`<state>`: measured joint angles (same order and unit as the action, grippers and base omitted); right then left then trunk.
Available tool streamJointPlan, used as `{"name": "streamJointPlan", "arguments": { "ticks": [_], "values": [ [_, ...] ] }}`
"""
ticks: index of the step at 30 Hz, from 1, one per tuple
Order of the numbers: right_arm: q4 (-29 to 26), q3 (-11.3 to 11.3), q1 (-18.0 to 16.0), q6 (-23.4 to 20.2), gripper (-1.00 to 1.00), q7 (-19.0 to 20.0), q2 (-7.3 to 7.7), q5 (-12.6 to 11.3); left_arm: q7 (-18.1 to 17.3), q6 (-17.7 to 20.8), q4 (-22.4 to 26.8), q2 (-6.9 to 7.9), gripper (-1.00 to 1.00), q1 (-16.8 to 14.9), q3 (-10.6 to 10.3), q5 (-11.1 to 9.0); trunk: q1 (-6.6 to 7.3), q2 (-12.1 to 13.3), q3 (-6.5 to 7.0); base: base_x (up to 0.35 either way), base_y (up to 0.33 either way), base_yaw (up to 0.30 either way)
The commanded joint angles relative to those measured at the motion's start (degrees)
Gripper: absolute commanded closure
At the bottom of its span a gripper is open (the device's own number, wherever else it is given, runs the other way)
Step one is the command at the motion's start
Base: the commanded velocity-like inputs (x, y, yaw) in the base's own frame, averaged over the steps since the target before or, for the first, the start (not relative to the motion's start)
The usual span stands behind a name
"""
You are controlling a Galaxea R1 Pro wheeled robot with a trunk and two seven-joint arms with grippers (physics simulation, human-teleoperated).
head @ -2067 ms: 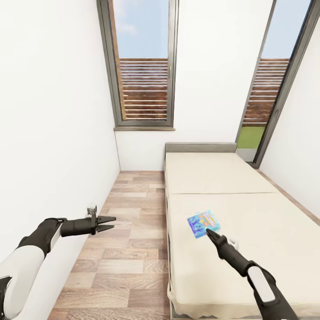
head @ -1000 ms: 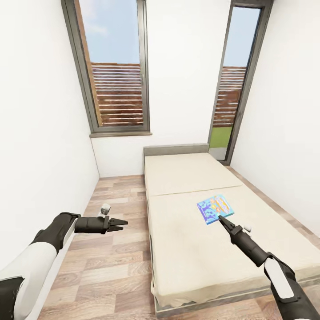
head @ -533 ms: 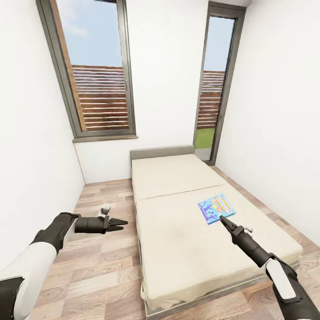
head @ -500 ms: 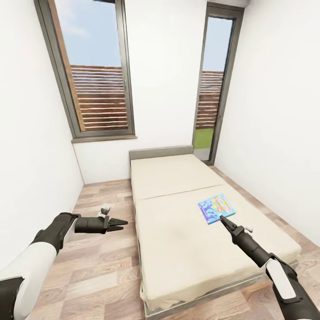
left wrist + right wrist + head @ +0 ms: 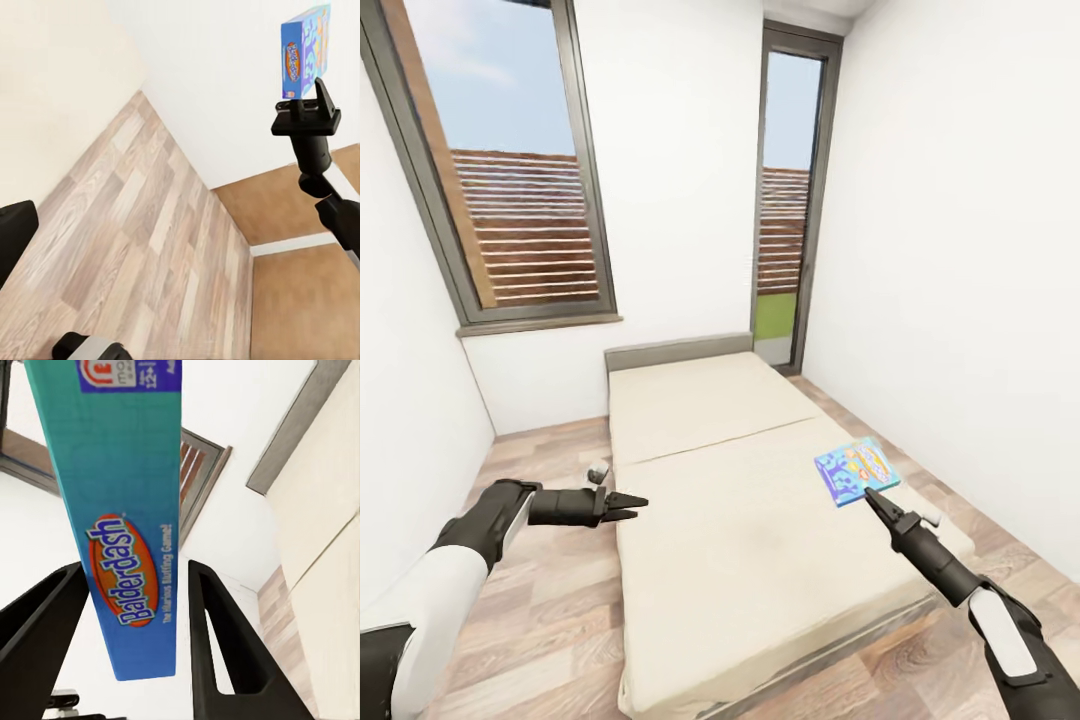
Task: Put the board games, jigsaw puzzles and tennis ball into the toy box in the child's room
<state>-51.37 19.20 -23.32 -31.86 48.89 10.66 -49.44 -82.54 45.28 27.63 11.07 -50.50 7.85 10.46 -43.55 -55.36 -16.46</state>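
Note:
A small, mostly blue board game [image 5: 857, 471] is held on edge above the right side of the bed [image 5: 740, 520], a beige mattress on a dark grey frame. My right gripper [image 5: 870, 494] is shut on its lower edge. Its two black fingers [image 5: 225, 645] clamp the teal side printed "Balderdash" [image 5: 131, 510]. From the left wrist view, the same box [image 5: 306, 51] stands upright on top of the right gripper [image 5: 306, 101]. My left gripper [image 5: 632, 503] hangs open and empty over the bed's left edge, near the wood floor [image 5: 550, 590].
A low grey headboard [image 5: 678, 352] meets the far wall between a tall dark-framed window [image 5: 510, 230] and a narrow glazed door [image 5: 785, 210]. White walls close in on both sides. Strips of plank floor run along the bed's left and right.
The whole view has swung, so the bed and windows sit further left in the picture. The right gripper keeps hold of the blue board game, which now hangs nearer the bed's right edge.

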Motion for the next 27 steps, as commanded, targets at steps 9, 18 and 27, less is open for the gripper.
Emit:
{"name": "streamJointPlan", "arguments": {
  "ticks": [9,18,27],
  "values": [
    [1.2,0.2,-0.1,-0.5,1.00,0.6,0.60,-0.6,-0.4,0.6,0.1,-0.09,-1.00,0.0,0.3,0.6,-0.02,0.0,0.56,0.105,-0.320,-0.220],
    [1.5,0.3,-0.1,-0.5,1.00,0.6,0.68,-0.6,-0.4,0.6,0.1,-0.09,-1.00,0.0,0.3,0.6,-0.02,0.0,1.19,0.006,-0.322,-0.220],
    [3.0,0.8,-0.1,-0.5,1.00,0.7,0.97,-0.6,-0.6,0.7,0.1,-0.06,-1.00,0.0,0.5,0.5,0.64,1.2,2.35,0.000,-0.052,-0.220]
  ]
}}
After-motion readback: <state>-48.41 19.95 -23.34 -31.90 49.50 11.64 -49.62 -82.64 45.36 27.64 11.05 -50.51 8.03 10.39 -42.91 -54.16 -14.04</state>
